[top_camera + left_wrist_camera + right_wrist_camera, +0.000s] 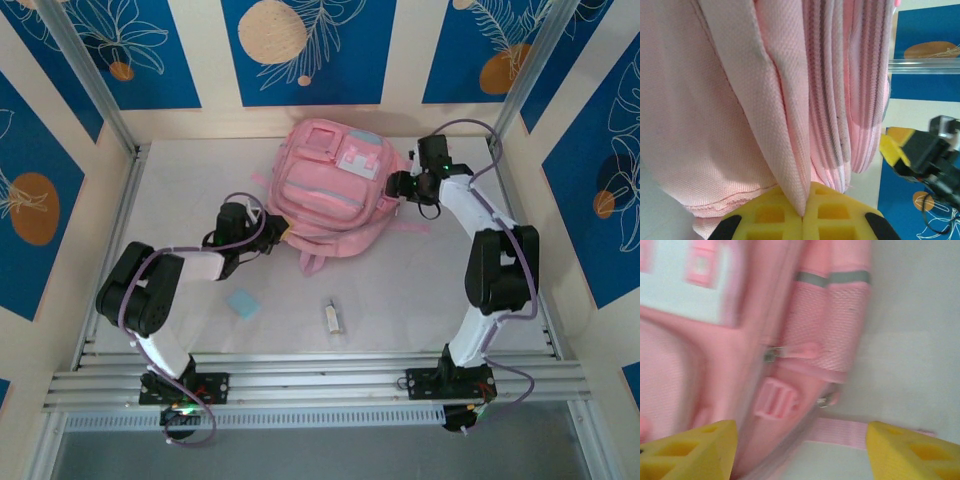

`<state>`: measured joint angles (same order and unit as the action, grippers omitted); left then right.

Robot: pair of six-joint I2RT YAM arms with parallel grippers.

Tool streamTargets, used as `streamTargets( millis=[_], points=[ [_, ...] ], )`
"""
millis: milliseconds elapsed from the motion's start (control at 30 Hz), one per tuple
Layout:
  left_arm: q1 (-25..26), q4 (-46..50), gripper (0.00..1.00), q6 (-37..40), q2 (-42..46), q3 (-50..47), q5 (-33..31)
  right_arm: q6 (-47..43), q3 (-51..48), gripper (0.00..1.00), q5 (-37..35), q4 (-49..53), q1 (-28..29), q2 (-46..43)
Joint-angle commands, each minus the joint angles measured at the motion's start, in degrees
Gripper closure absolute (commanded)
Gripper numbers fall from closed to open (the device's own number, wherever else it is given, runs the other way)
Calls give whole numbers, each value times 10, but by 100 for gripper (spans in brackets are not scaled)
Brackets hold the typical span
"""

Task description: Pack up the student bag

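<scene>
Blue panels with white leaves and orange discs, set between cream strips, wall in a pale grey table [420,290] framed by aluminium rails [320,378]. On it lies the student bag [330,195]: soft pink fabric, a front with pockets, grey-blue trim, a pale patch, and pink straps trailing from its near end. Close up the cloth is a fine weave with stitched seams and a zipper track running along the folds. The right wrist view shows a ribbed side pocket [827,330] with a grey band, a pink buckle [775,399] and small metal zip pulls.

Behind the left gripper [278,233] bare table runs back to the near rails. A small flat blue piece [243,303] and a small white object [331,316] lie there, well apart from both grippers. To the right of the right gripper [398,186] the table is bare up to the side rail.

The left gripper is closed, its yellow pads [855,216] pressed together on a fold of the bag's fabric, which rises straight from the fingertips; the bag's bulk lies ahead of it. The right gripper's fingers [695,454] stand wide apart and hold nothing. The bag's side lies directly ahead of them, and a pink webbing strap [835,432] crosses the gap near their tips.
</scene>
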<state>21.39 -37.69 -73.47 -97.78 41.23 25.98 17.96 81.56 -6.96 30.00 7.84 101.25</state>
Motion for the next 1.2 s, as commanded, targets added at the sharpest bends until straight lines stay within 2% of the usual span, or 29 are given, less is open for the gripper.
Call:
streamTargets(
  millis=[0,167,367,467,667,1033,1167],
  points=[
    [3,-2,100,34,21,29,27,23,-11,27,37,-22,39,-18],
    [13,17,100,55,23,40,28,39,-11,22,66,-55,72,4],
    [17,16,100,55,19,42,32,62,0,20,106,-83,84,48],
    [20,12,100,55,17,41,32,66,-7,19,138,-107,99,54],
    [25,-6,100,42,4,39,33,57,-11,20,151,-94,134,58],
    [30,-28,100,30,-10,53,31,109,-152,21,178,-53,220,-79],
    [30,-29,100,31,-10,53,31,85,-153,21,114,-23,219,-110]
  ],
)
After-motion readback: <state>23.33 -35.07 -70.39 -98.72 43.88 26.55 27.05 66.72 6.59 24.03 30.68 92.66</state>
